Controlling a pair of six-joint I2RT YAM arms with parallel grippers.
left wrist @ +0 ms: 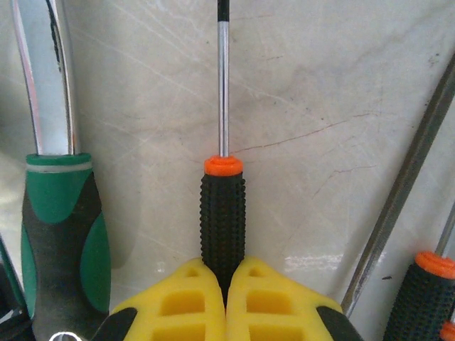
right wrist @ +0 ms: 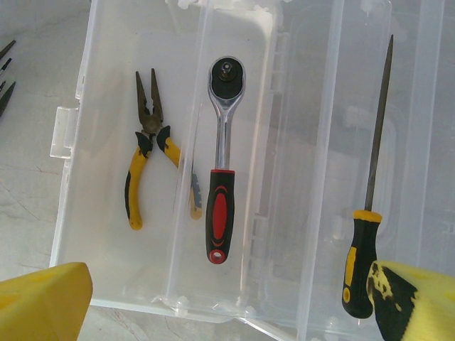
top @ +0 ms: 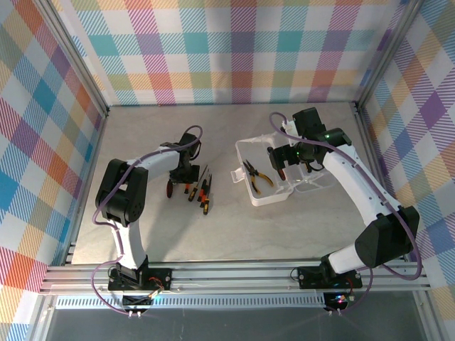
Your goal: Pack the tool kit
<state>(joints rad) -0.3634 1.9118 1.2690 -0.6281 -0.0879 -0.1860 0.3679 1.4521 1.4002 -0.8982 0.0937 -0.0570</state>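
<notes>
The tool kit box [top: 247,148] is translucent white and lies open at the table's right. Inside lie yellow-handled pliers [right wrist: 148,160], a red-and-black ratchet [right wrist: 221,170] and, in the right half, a yellow-and-black long-shafted tool [right wrist: 368,213]. My right gripper [right wrist: 227,302] hovers over the box [right wrist: 106,284], open and holding nothing. My left gripper [left wrist: 226,288] is down at the table, shut on the black knurled handle of an orange-collared screwdriver [left wrist: 222,209]. From above, the left gripper [top: 183,177] stands at a small row of loose tools [top: 200,192].
A green-handled chrome tool [left wrist: 60,234] lies just left of the held screwdriver. To its right are a long dark shaft [left wrist: 402,199] and another orange-collared screwdriver [left wrist: 429,291]. Bare table [top: 213,234] lies in front of both arms.
</notes>
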